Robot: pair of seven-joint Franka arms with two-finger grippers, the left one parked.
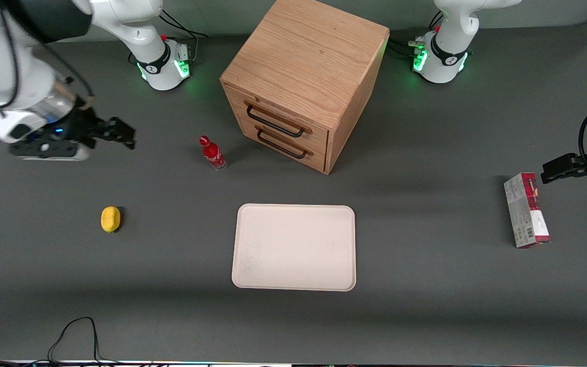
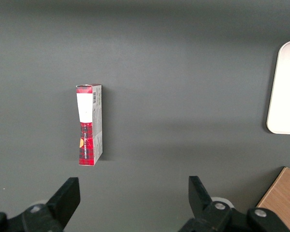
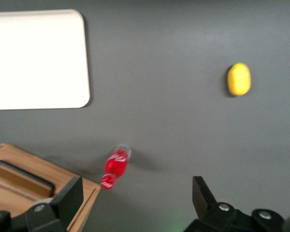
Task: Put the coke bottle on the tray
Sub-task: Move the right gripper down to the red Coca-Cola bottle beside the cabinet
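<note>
Coke bottle (image 1: 212, 152): a small red bottle with a red cap, standing upright on the grey table (image 1: 426, 285), left of centre in the front view. It is just in front of the wooden cabinet (image 1: 303, 81) and apart from it.
Tray (image 1: 294, 247): a cream-white rectangle lying flat at the lower centre of the front view, nearer the camera than the bottle, with nothing on it.
Gripper (image 1: 120, 133): held above the table at the upper left of the front view, well apart from the bottle; its fingers (image 3: 67, 198) are spread and hold nothing.
Lemon (image 1: 110, 219): a yellow fruit at the left, nearer the camera than the gripper.
Carton (image 1: 526, 210): red and grey, lying flat toward the parked arm's end.
</note>
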